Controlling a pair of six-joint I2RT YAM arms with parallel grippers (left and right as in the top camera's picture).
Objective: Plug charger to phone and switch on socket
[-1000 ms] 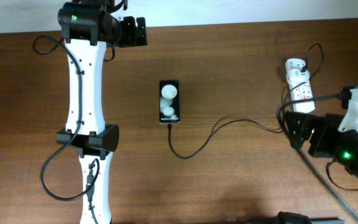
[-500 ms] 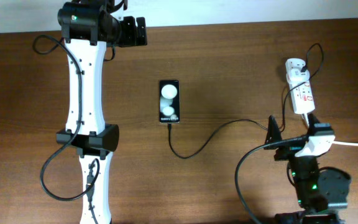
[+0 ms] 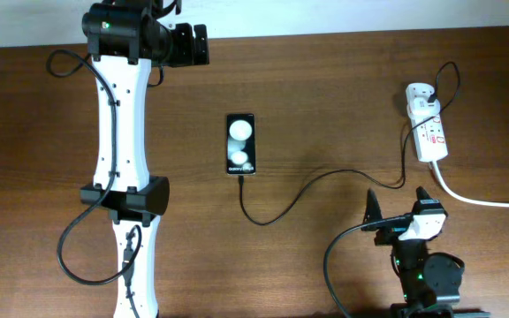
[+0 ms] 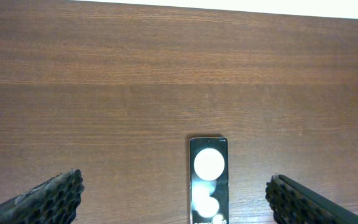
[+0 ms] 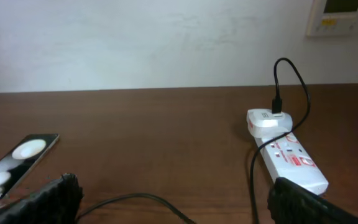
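The black phone (image 3: 241, 143) lies flat mid-table with two white glare spots; it also shows in the left wrist view (image 4: 208, 180) and the right wrist view (image 5: 14, 162). The thin black charger cable (image 3: 300, 189) runs from the phone's bottom edge, where its tip meets the phone, to a white adapter (image 3: 420, 94) in the white socket strip (image 3: 431, 132). The strip shows in the right wrist view (image 5: 291, 158). My right gripper (image 3: 398, 201) is open and empty, near the front edge, short of the strip. My left gripper (image 3: 200, 44) is open and empty at the far left.
A thick white cord (image 3: 484, 200) runs from the strip off the right edge. The left arm's white links (image 3: 122, 132) lie along the table's left side. A pale wall (image 5: 166, 37) stands behind the table.
The right arm has drawn back from the socket strip toward the front edge and turned, uncovering the strip and its white cord. The left arm, phone and cable have not moved.
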